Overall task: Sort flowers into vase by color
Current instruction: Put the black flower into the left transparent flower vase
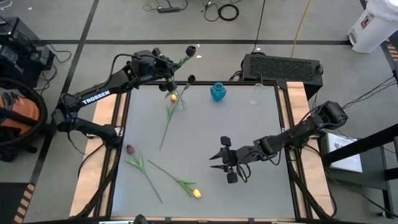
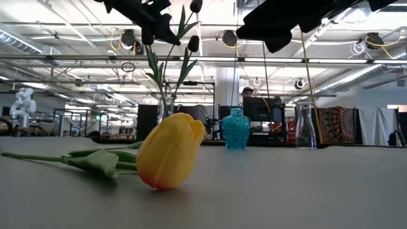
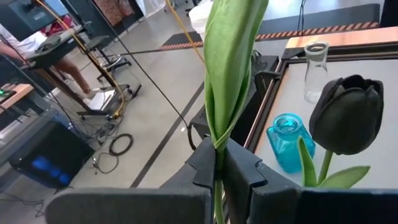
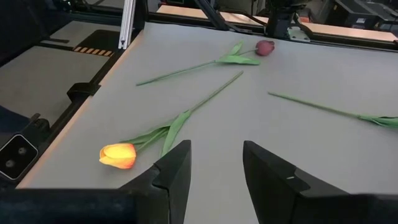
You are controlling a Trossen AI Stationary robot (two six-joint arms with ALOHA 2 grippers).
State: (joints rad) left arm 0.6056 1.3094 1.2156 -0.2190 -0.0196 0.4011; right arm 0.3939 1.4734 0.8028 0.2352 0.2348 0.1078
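Observation:
My left gripper is over the table's far left corner, shut on a black tulip whose head leans out past the far edge. A second black tulip stands in a clear vase just below. A blue vase and another clear vase stand along the far edge. A yellow tulip lies near the far left, a red-purple tulip and another yellow tulip at the near left. My right gripper hovers open right of centre, with nothing between its fingers. My left gripper pinches the black tulip's green stem between its two fingers, where a long leaf wraps around it. The fingers come nearly level from the table's left side and lie across the stem. The flower is tilted, head up; its lower stem runs down toward the clear vase.
The table's middle and right part hold nothing but my right arm, the blue vase and the empty clear vase. A black box sits beyond the far edge. Cables and equipment lie on the floor around the table.

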